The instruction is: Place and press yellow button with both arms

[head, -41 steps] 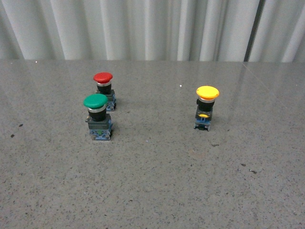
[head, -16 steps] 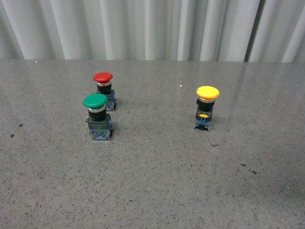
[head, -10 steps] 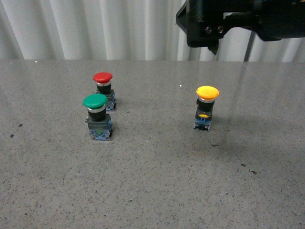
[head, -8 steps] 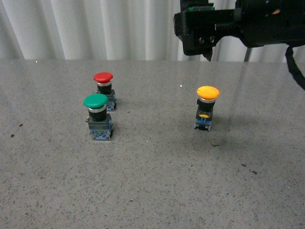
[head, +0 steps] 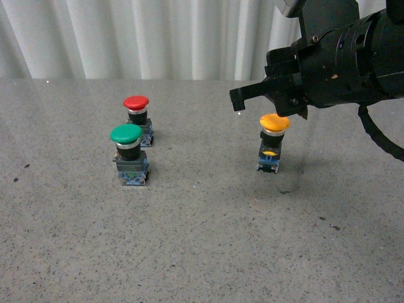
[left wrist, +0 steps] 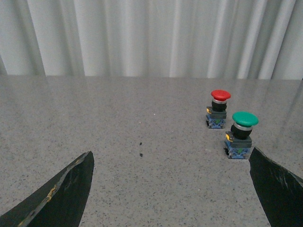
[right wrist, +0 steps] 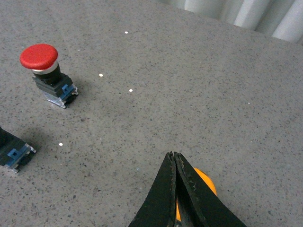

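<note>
My right gripper, pinched closed and empty, hovers just over the yellow button, which stands upright right of the table's centre, cap directly below. My left gripper gapes empty, farther off.

Grey speckled tabletop — pale pleated curtain behind, evenly lit.

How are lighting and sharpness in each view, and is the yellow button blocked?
Front view: soft even light, faint shadow on the table by the yellow button, nothing blurred. Left wrist view: sharp; the left gripper is a dark silhouette. Right wrist view: the shut right gripper hides part of its cap.
</note>
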